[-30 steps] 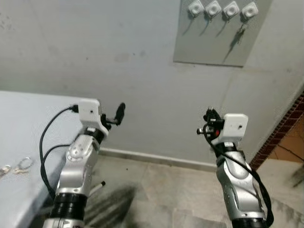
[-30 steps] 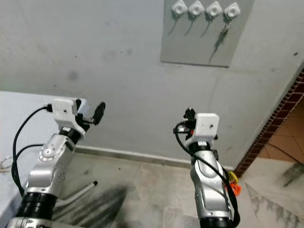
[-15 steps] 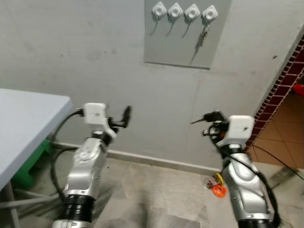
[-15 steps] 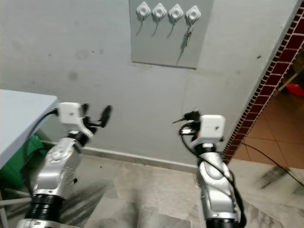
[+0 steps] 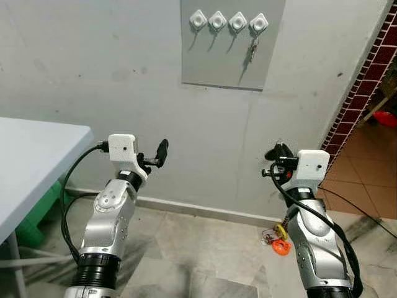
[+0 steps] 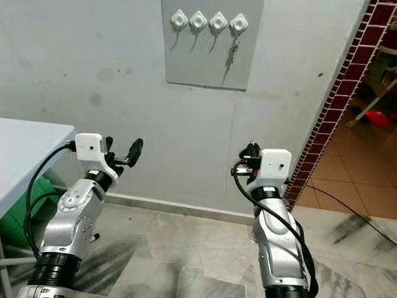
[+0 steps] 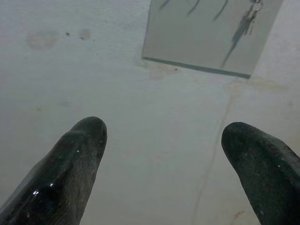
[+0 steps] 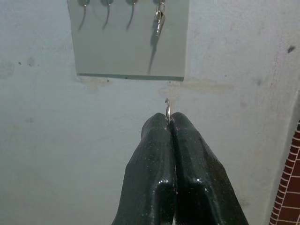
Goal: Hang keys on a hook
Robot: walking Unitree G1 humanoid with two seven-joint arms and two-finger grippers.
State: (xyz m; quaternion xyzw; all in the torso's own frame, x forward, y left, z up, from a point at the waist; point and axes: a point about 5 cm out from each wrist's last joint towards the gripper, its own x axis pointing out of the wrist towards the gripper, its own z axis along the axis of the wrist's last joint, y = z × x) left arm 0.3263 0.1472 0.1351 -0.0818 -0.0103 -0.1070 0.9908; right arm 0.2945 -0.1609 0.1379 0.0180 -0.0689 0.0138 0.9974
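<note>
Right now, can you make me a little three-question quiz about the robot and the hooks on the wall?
1. True or false: the left gripper has its fingers spread wide apart.
2. How many hooks are on the grey board? A) two B) four C) six
3. Fill in: a set of keys already hangs from the hook at the robot's ____ end of the row.

Key
1. True. Bare wall shows between the two fingers.
2. B, four white hooks in a row.
3. Right. Meanwhile the right gripper is shut on a thin metal ring poking out at its tips, well below the board.
</note>
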